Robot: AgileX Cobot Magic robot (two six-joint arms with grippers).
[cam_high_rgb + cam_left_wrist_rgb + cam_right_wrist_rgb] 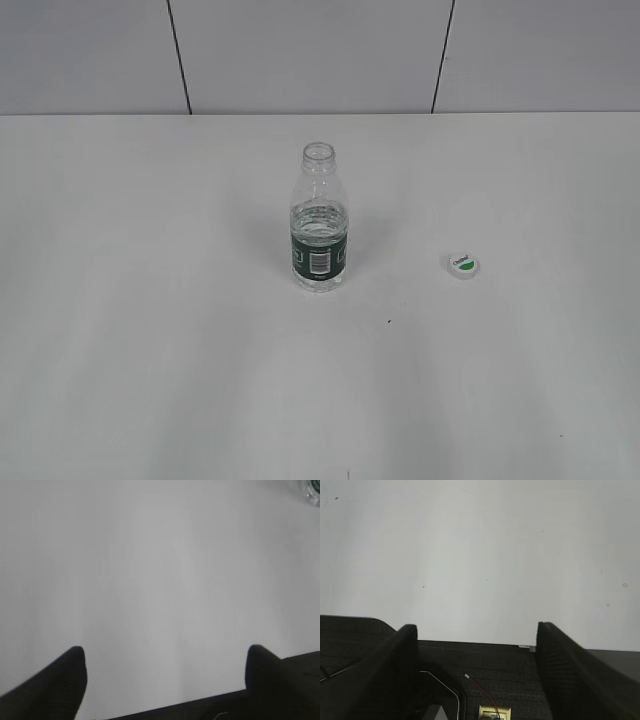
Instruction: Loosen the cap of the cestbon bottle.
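The cestbon bottle (320,225) stands upright at the middle of the white table, its neck open with no cap on it. The cap (462,265) lies on the table to the bottle's right, green half up. Neither arm shows in the exterior view. My left gripper (165,652) is open and empty over bare table; a bit of the bottle (312,491) shows at that view's top right corner. My right gripper (476,627) is open and empty above the table's near edge.
The white table (150,300) fills the exterior view, with a grey panelled wall (300,50) behind it. In the right wrist view a dark surface (495,670) with a red wire and a small brass part lies below the table edge.
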